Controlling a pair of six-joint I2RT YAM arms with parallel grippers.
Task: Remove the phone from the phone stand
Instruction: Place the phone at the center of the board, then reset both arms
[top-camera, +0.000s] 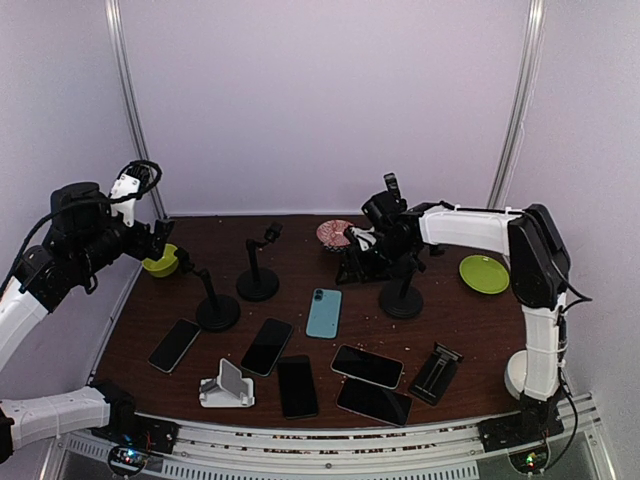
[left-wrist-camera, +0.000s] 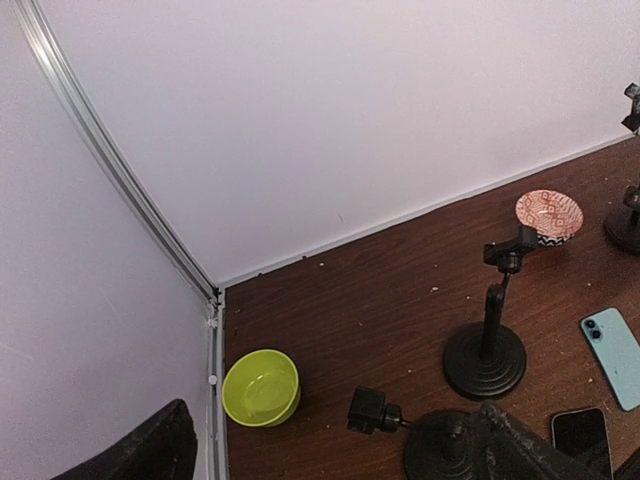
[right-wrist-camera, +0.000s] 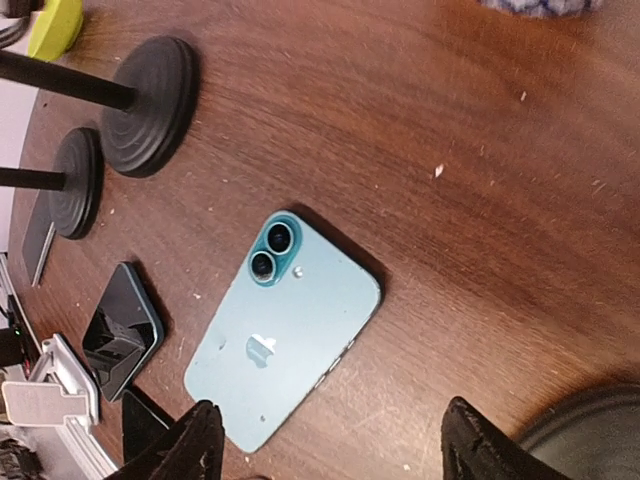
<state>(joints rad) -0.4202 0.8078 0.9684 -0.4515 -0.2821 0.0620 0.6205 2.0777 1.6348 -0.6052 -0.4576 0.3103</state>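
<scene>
Phone, top view: teal phone (top-camera: 323, 312) lies flat and back up on the bench (top-camera: 300, 245), among the black stands and touching none of them.
Right claw, top view: right claw (top-camera: 365, 255) hangs low beyond the phone, just beside the right stand (top-camera: 401, 298); its opening cannot be read from here.
Left claw, top view: left claw (top-camera: 158, 240) is raised at the far left, near the green bowl (top-camera: 162, 262), well apart from the phone.
Left wrist view: two dark fingers (left-wrist-camera: 150, 450) stand spread at the bottom edge with nothing between them, so this claw is open and empty; most of the phone shows at the right.
Right wrist view: fingers (right-wrist-camera: 195, 445) are wide apart and grip nothing; the phone lies flat below them, apart from both.
Done: the phone appears to be off any stand and released onto the bench.
Left: judging by this, only drawing the right arm clear.
</scene>
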